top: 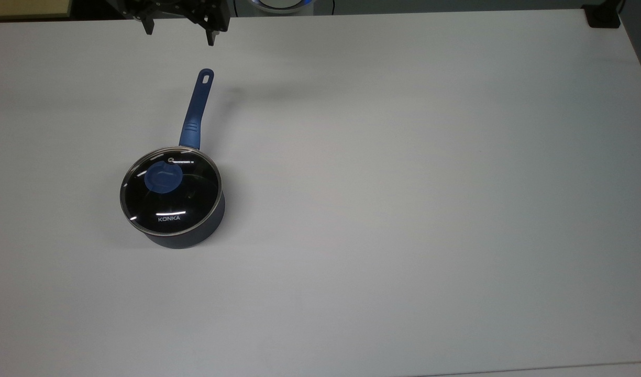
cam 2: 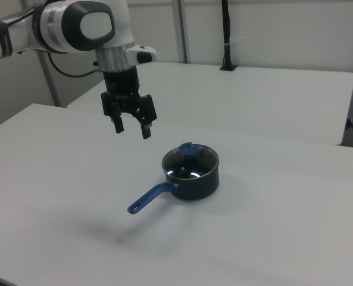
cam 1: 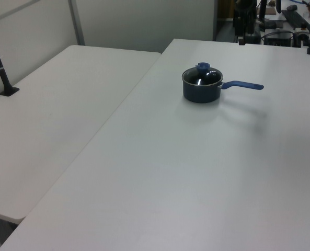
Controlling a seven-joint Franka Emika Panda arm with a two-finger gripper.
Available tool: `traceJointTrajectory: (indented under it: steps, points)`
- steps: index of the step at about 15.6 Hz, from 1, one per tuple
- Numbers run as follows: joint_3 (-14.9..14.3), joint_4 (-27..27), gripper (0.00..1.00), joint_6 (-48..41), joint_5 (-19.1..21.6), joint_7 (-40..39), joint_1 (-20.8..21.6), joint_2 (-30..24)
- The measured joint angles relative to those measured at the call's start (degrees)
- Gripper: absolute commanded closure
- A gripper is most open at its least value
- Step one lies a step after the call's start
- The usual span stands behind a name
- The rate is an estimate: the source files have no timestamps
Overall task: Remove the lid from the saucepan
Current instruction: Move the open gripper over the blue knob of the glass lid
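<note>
The lid [top: 170, 190] sits squarely on the saucepan [top: 187, 235], its blue knob [top: 163, 177] up, on the white table [top: 404, 183] toward the top view's left. The pan's handle [top: 197, 107] points to the table's far edge. Up above the handle's end hangs the gripper [cam 2: 131, 129], fingers spread apart and pointing down, holding nothing.

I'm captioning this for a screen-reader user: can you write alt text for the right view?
A small blue saucepan sits on a white table with its glass lid on, its handle pointing toward the right view's lower left. A robot gripper hangs open above the table, up and to the pan's left, touching nothing.
</note>
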Motion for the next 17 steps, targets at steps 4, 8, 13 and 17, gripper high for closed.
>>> traceJointTrajectory:
  steps: [4, 8, 13, 17]
  points:
    - [0.0, -0.1, 0.0, 0.0, 0.2, 0.0, 0.8, 0.3]
    - [0.0, 0.0, 0.0, 0.0, 0.2, 0.1, 1.1, 0.4]
    - [-0.3, -0.1, 0.0, 0.3, 0.2, 0.1, 1.0, 0.5]
    - [-0.3, 0.0, 0.0, 2.4, 0.2, 0.1, 1.2, 1.9]
